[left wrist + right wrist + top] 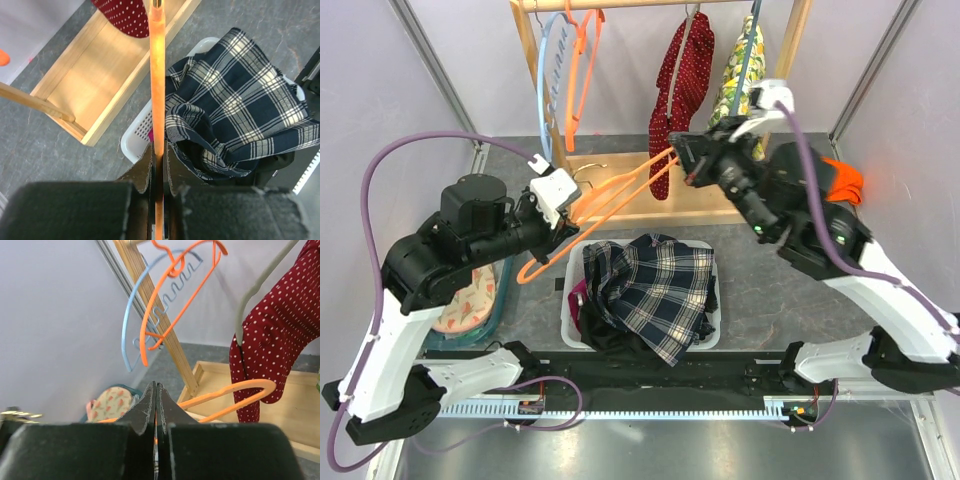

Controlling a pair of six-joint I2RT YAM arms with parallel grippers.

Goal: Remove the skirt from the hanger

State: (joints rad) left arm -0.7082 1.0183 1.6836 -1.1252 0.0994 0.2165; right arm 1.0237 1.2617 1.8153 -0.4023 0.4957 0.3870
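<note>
Skirt (pixel 655 285) already lies in basket (pixel 136 137), off hanger (pixel 157 75)
Left gripper (pixel 159 147) clamps hanger, right gripper (pixel 156 400) shut; next, probably stow it

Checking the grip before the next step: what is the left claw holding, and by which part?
The left claw pinches the hanger by its shoulder, near the hook.

Robot lab cell, plain panel walls (pixel 360 100), aluminium frame posts (pixel 431 65), wooden garment rack (pixel 527 40)
</note>
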